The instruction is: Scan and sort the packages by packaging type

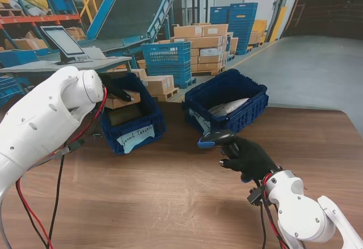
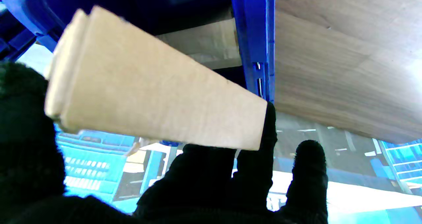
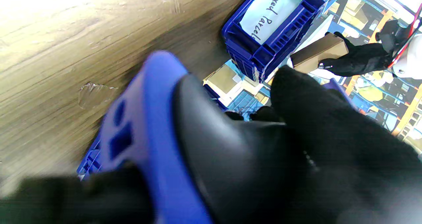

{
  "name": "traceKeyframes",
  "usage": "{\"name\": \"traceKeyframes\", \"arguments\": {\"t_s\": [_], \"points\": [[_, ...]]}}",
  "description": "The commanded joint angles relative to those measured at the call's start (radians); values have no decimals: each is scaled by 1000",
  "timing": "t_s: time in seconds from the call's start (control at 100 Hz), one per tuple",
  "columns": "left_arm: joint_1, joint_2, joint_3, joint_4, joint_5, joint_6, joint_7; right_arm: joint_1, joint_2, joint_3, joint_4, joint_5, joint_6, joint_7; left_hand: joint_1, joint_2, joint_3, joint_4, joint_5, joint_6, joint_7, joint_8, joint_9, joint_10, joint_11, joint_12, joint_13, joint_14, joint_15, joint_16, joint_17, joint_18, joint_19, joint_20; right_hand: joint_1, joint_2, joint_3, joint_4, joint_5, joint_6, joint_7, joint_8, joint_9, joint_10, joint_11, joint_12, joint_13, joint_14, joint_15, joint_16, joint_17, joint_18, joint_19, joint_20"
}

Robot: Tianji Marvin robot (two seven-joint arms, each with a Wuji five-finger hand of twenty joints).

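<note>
From the stand's view, a wooden tabletop [image 1: 170, 203] is seen carrying two blue crates: a left crate [image 1: 133, 125] with a handwritten paper label [image 1: 136, 136] on its near wall, and a right crate [image 1: 227, 102] set farther from me, in which a grey bag [image 1: 228, 107] is lying. The left hand [image 1: 116, 89], black-gloved, is held over the left crate and is closed on a flat cardboard box [image 1: 122, 100], which is kept above the crate's opening; another brown parcel [image 1: 125, 114] is seen lying inside that crate. The right hand [image 1: 249, 157] is closed around a scanner [image 1: 215, 139] with a blue and black head, held above the tabletop just nearer to me than the right crate, its head turned toward the left crate. In the left wrist view, the cardboard box [image 2: 155, 98] is shown pinched between the thumb [image 2: 26, 125] and the other fingers [image 2: 260, 141], with the blue crate wall [image 2: 254, 39] and the wood of the tabletop [image 2: 346, 59] beyond it. In the right wrist view, the scanner [image 3: 171, 144] fills much of the picture, blurred, wrapped by the gloved right hand [image 3: 329, 144]; past it the labelled crate [image 3: 263, 36] is seen, its label [image 3: 273, 9] reading "Boxed Parcel" as far as can be made out, and the left hand [image 3: 356, 59] is seen holding the box [image 3: 318, 52] beside it.
</note>
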Motion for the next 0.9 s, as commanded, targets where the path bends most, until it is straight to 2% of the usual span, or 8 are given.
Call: {"name": "traceKeyframes", "arguments": {"t_s": [0.0, 0.07, 0.31, 0.48, 0.57, 0.69, 0.8, 0.89], "points": [[-25, -6, 8, 1, -11, 12, -22, -9, -8, 3, -13, 0, 3, 13, 82, 187, 114, 43, 77, -163, 77, 26, -11, -102, 83, 51, -53, -1, -5, 15, -24, 52, -24, 21, 93, 29, 23, 3, 5, -46, 6, 0, 14, 42, 18, 8, 68, -87, 58, 31, 2, -2, 9, 7], [-54, -4, 42, 10, -24, 30, -36, -10, -8, 4, -13, 1, 2, 12, 88, 204, 78, 47, 76, -156, 50, 23, -28, -95, 68, 50, -69, 2, -19, 12, -29, 55, -43, 23, 92, 29, 23, 3, 5, -46, 6, 0, 14, 42, 18, 8, 68, -85, 59, 32, 4, 2, 11, 7], [-141, -12, 139, 61, -64, 53, -47, -18, -7, 9, -12, 4, -7, 15, 91, 222, 49, 53, 82, -156, 49, 38, -34, -96, 65, 57, -77, -1, -24, 14, -32, 57, -51, 29, 93, 29, 23, 3, 5, -46, 6, 0, 14, 43, 17, 8, 68, -86, 58, 32, 3, 2, 10, 7], [-194, -31, 189, 116, -125, 73, -33, -24, -7, 17, -17, 4, -5, 18, 100, 227, 39, 57, 81, -160, 48, 48, -43, -95, 50, 51, -88, 0, -38, 6, -35, 55, -58, 32, 93, 29, 24, 3, 5, -46, 6, 0, 14, 43, 17, 8, 66, -86, 59, 32, 3, 1, 10, 7], [-219, -45, 212, 157, -161, 74, -24, -24, -6, 18, -17, 4, -5, 21, 110, 241, 18, 63, 69, -161, 20, 43, -74, -85, -30, -18, -111, 5, -98, -61, -40, 52, -80, 35, 92, 28, 23, 3, 5, -46, 6, -1, 14, 43, 17, 8, 67, -85, 59, 32, 2, 1, 10, 7], [-235, -67, 226, 206, -186, 70, 5, -23, -5, 20, -15, 4, -7, 27, 114, 253, 11, 66, 55, -168, -9, 25, -119, -73, -88, -73, -148, 12, -134, -109, -49, 49, -99, 36, 92, 28, 24, 3, 5, -45, 5, -1, 14, 43, 17, 9, 67, -86, 59, 32, 3, -1, 9, 7], [-257, -82, 248, 244, -199, 57, 12, -20, -3, 22, -12, 7, -6, 35, 112, 285, -18, 73, -1, -163, -96, -45, -206, -55, -235, -242, -232, 28, -247, -288, -72, 43, -159, 23, 92, 28, 24, 3, 5, -45, 5, -1, 14, 43, 17, 9, 68, -86, 59, 32, 3, 1, 10, 7], [-266, -92, 255, 267, -207, 44, 19, -16, -3, 22, -7, 11, -7, 40, 107, 311, -42, 79, -72, -151, -170, -114, -277, -49, -319, -336, -306, 31, -301, -401, -87, 35, -207, 9, 92, 29, 24, 3, 5, -45, 5, -1, 14, 43, 17, 9, 68, -85, 59, 32, 1, 0, 9, 7]]}}
